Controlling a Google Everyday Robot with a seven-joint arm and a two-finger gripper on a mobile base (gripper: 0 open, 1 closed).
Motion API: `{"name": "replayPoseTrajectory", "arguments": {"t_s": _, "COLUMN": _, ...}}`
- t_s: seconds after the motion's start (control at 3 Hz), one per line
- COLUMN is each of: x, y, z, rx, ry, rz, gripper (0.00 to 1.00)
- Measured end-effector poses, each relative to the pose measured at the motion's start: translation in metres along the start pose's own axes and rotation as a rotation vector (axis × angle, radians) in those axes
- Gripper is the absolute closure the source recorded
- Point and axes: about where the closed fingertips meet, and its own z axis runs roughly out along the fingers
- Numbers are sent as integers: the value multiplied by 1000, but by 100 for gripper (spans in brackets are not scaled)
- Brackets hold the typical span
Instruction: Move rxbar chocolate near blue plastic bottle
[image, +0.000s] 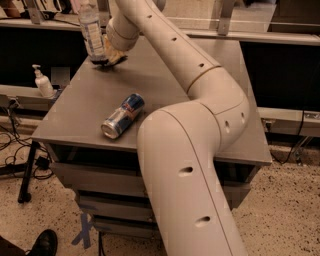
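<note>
my gripper (112, 54): far-left table (165, 95) corner, grip state I cannot tell | rxbar chocolate (106, 63): beneath it, just beside blue plastic bottle (92, 31) | risk: my wrist tips the bottle on retreat

Single cream arm (175, 165) fills the foreground, its thick lower link rising from bottom centre to the elbow (220, 100) at right (bent). The slimmer forearm (160, 40) runs from there up and to the left. The wrist (122, 32) tips downward. The gripper (113, 54) sits at upper left, at the far end of the reach, pointing down-left.
</note>
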Motion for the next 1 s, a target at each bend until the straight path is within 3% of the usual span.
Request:
{"name": "replayPoseTrajectory", "arguments": {"t_s": 0.33, "x": 0, "y": 1, "z": -1, "rx": -5, "ry": 2, "rz": -1, "gripper": 13}}
{"name": "replayPoseTrajectory", "arguments": {"t_s": 0.67, "x": -2, "y": 2, "z": -3, "rx": -9, "ry": -3, "rz": -4, "gripper": 0}}
{"name": "replayPoseTrajectory", "arguments": {"t_s": 1.0, "x": -2, "y": 2, "z": -6, "rx": -11, "ry": -5, "rz": 4, "gripper": 0}}
